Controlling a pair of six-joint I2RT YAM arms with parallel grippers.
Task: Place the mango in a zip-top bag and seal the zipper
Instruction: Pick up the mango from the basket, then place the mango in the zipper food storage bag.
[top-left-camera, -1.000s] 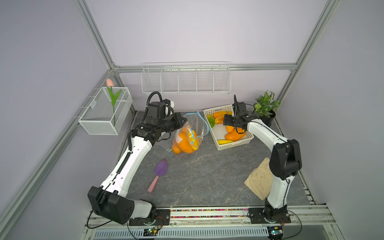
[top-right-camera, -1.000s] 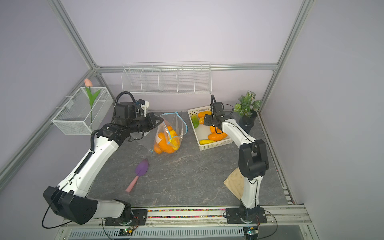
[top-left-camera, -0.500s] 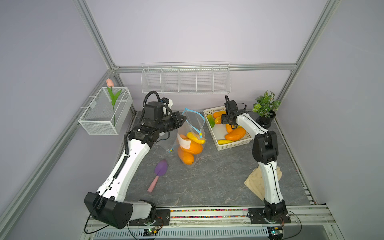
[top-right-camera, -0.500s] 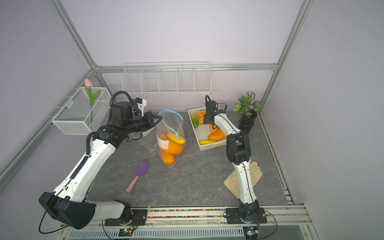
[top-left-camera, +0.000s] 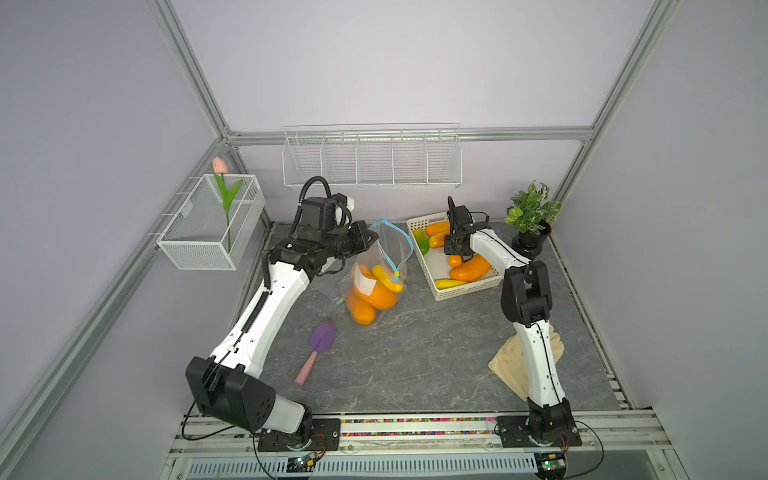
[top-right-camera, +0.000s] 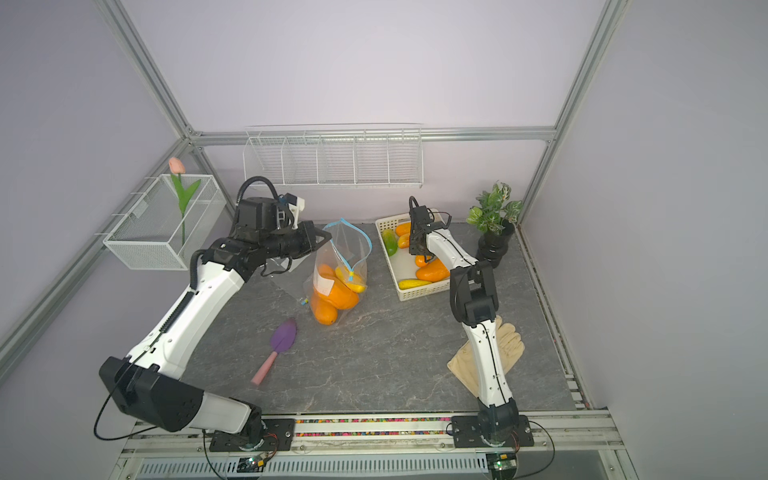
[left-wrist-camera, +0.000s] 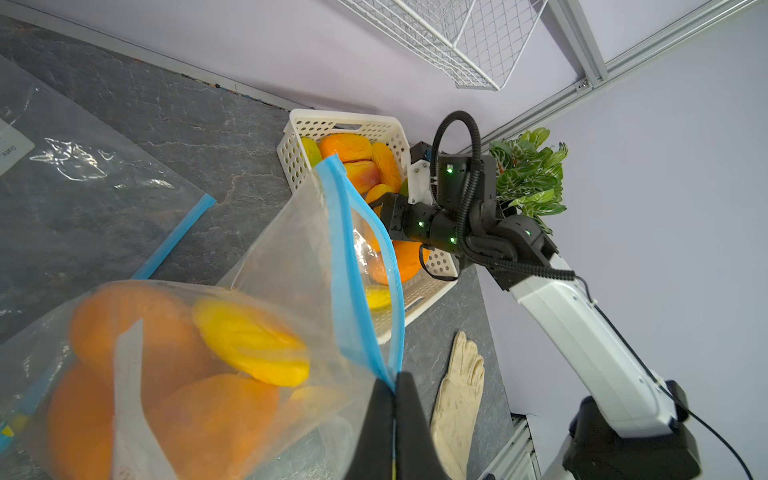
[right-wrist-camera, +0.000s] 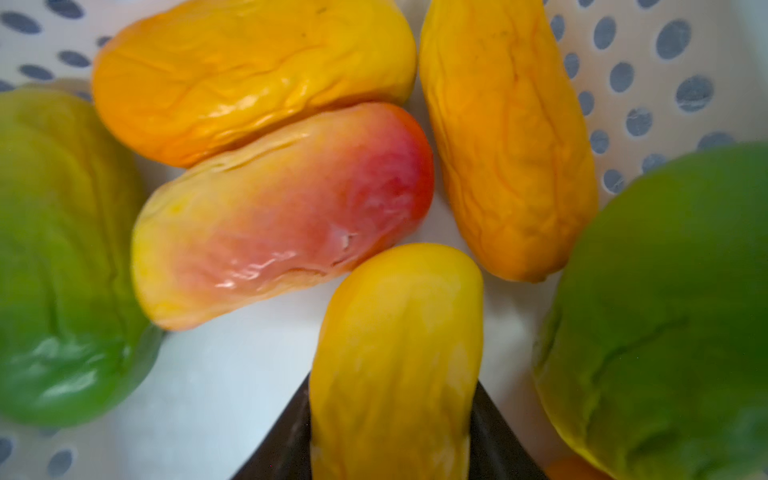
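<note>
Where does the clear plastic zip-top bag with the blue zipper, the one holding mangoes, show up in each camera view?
Both top views: clear zip-top bag mid-table, pinched by the left gripper, left of the white perforated basket.
Left wrist: bag fills the foreground, with the basket behind it.
Right wrist: not in it; the right gripper clasps a yellow mango inside the basket.
Shared landmark: the basket.

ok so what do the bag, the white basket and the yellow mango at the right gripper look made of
zip-top bag: thin clear plastic film, glossy and creased, with a blue zipper strip.
white basket: rigid moulded plastic, matte, with round holes.
yellow mango: likely a soft rubbery or foam replica; the skin is shiny and wrinkled, though real fruit can't be ruled out.
</note>
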